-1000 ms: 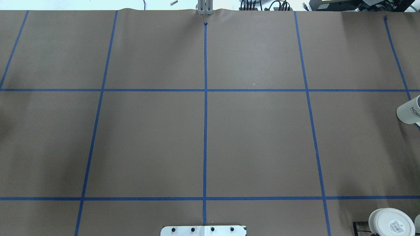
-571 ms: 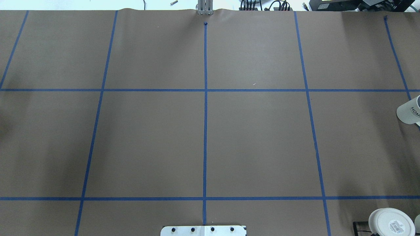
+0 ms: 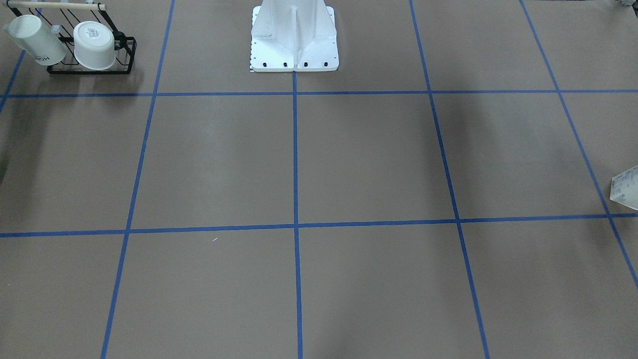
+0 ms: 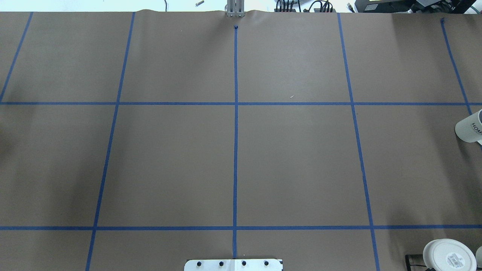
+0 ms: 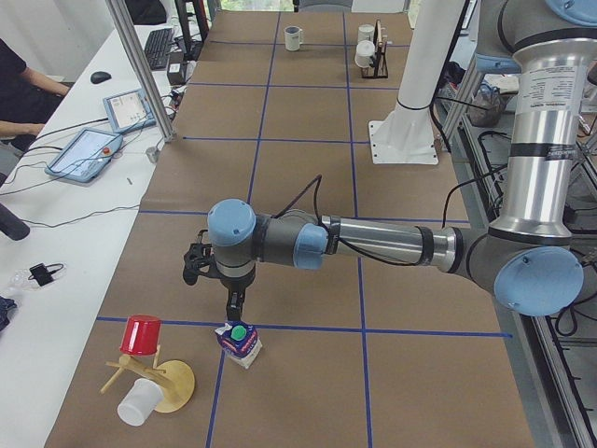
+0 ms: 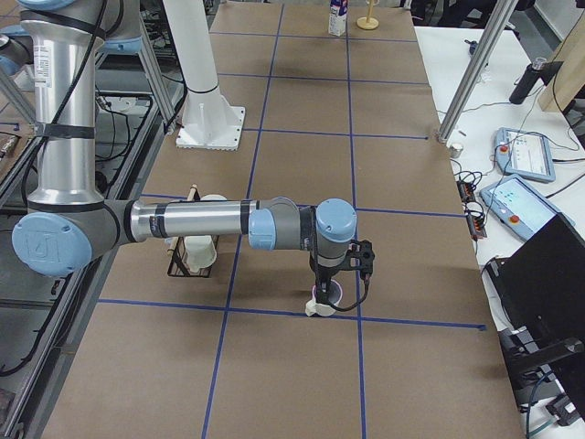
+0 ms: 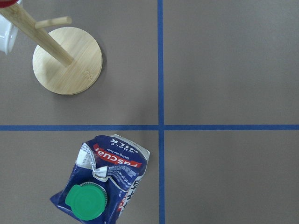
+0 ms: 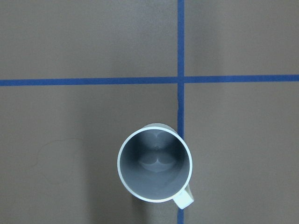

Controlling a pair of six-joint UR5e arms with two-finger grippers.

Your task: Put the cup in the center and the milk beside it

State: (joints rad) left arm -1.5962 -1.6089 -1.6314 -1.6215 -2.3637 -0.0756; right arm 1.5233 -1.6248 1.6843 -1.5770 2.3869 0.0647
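- Front-facing view. Brown-papered table (image 3: 369, 159) ruled into squares by blue tape (image 3: 295, 164); robot base (image 3: 294, 45) at 12 o'clock. At 10 o'clock, a black rack (image 3: 89, 72) carrying the lettered cup (image 3: 35, 42) and the wider cup (image 3: 94, 47), both tipped over. At the 3 o'clock edge, a pale corner of the milk (image 3: 627, 192), mostly cut off by the frame.
- Overhead view. Lettered cup at the 3 o'clock edge; labelled bottom of the wider cup in the 5 o'clock corner; base plate at 6 o'clock.
- Left-end view. Near arm stretched across the table, left gripper (image 5: 231, 317) pointing straight down just above the green cap (image 5: 240, 331) of the milk. Jaw opening impossible to tell from this side. Milk standing at 7 o'clock by a tape crossing, near a wooden mug tree (image 5: 173, 387) at 8 o'clock with a red cup (image 5: 142, 334). The cup (image 5: 293, 37) far off at 12 o'clock, well apart from the milk.
- Right-end view. Near arm reaching out, right gripper (image 6: 324, 285) pointing down directly over the cup, just beside a tape line at 6 o'clock. Jaw opening and contact with the cup impossible to tell. Milk at the far end, 12 o'clock.
- Left wrist view. Milk from above at 7 o'clock, just beside the tape crossing; mug tree base at 10 o'clock.
- Right wrist view. Cup mouth-up at 6 o'clock, dark grey inside, handle (image 8: 184, 199) toward 5 o'clock, rim overlapping the tape line; tape crossing at 1 o'clock.
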